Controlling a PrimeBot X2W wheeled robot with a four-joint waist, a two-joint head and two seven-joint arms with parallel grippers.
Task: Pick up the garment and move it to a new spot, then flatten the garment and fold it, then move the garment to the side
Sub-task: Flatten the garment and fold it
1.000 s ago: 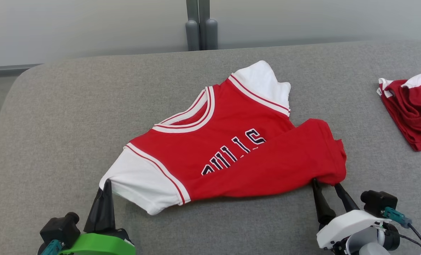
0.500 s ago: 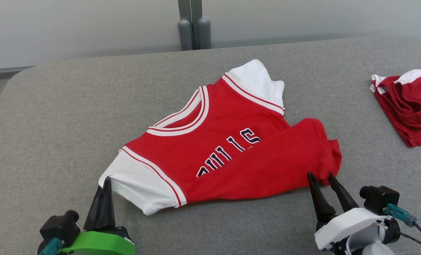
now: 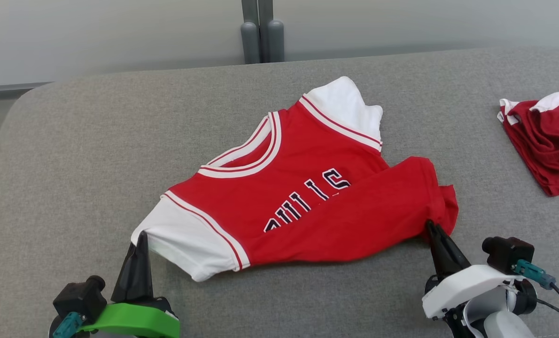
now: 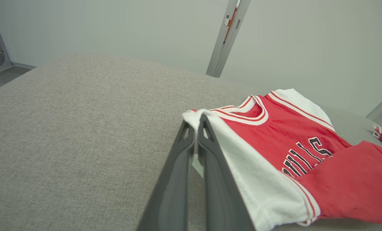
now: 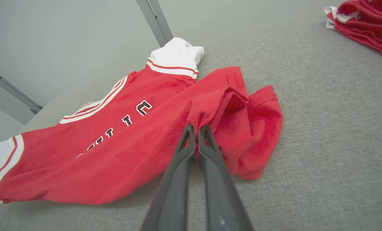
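Red jersey lying on gray cushion. Left gripper pinching white sleeve at 7 o'clock. Right gripper pinching red hem at 4 o'clock.

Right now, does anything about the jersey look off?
Yes. The jersey lies askew, its red hem flipped up over the lettering and bunched where the right gripper pinches it.

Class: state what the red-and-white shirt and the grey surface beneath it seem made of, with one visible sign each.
Red-and-white shirt: likely soft knit cotton or a blend, matte; it creases limply and shows stitched hems.
Grey surface: apparently woven upholstery cloth, matte; fine flecked weave, rounded padded-looking corner.
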